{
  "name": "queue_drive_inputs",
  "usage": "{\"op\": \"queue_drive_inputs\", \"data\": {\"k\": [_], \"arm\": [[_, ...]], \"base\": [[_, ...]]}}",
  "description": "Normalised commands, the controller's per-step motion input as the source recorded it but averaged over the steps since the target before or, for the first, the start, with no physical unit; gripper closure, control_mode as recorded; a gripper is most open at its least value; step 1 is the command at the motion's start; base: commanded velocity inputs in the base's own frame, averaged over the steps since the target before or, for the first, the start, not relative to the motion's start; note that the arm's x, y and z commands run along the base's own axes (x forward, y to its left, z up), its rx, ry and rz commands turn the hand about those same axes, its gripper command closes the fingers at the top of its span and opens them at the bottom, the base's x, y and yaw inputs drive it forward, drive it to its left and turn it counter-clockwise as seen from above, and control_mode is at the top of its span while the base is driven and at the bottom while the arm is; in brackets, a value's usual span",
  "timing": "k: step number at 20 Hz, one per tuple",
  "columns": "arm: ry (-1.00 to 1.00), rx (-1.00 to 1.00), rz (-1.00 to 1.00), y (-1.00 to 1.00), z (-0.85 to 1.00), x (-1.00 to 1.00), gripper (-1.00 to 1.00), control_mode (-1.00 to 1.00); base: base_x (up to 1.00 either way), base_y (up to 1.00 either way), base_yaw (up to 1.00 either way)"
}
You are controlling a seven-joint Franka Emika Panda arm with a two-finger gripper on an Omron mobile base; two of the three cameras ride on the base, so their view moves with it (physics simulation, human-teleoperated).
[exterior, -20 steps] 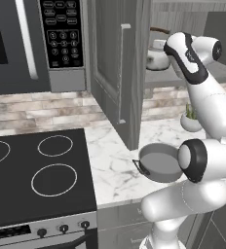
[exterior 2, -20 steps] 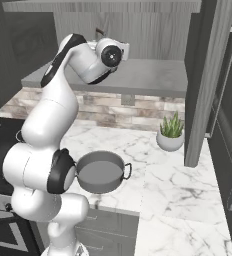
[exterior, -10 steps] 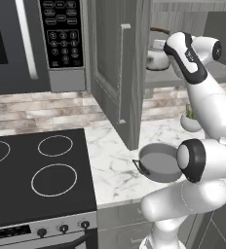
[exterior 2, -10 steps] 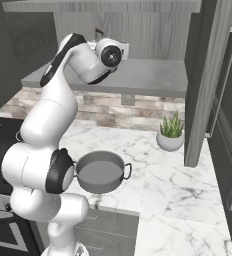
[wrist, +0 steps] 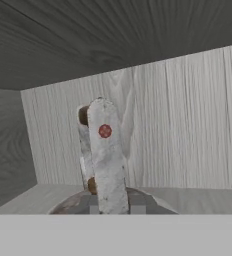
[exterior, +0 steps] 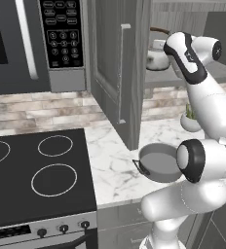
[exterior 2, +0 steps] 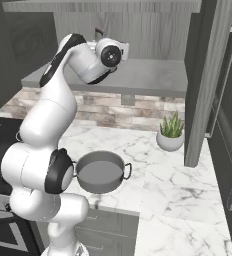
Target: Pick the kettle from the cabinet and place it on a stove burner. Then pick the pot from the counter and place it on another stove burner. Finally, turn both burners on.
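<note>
Kitchen, cabinet (exterior: 116, 73) open; nothing has moved in the last second. My jaws stay clamped narrow on the kettle (exterior: 157, 57) handle, kettle on the shelf. Lift comes next; pot (exterior 2: 100, 172) waits on the table (exterior 2: 173, 172).

Kettle (wrist: 105, 165) handle upright at centre, jaws closed on it, cabinet (wrist: 188, 125) back wall behind

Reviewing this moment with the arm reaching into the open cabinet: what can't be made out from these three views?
- Gripper, hand view: tips mostly cut off by the bottom edge; contact with the kettle's handle unclear.
- Kettle, left base view: partly behind the arm; right base view shows just its handle top.
- Pot, left base view: right side hidden by the arm's shoulder.
- Cooktop knobs: too small to read.
</note>
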Motion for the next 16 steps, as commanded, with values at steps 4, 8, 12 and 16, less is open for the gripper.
{"op": "queue_drive_inputs", "data": {"k": [4,8,12,16], "arm": [[0.00,0.00,0.00,0.00,0.01,-0.09,1.00,-1.00],[-0.04,0.00,0.00,0.00,0.01,-0.23,1.00,-1.00],[-0.07,0.00,0.00,-0.01,0.06,-0.31,1.00,-1.00],[-0.10,0.00,0.00,0.00,0.00,-0.46,1.00,-1.00]], "base": [[0.00,0.00,0.00],[0.00,0.00,0.00],[0.00,0.00,0.00],[0.00,0.00,0.00]]}}
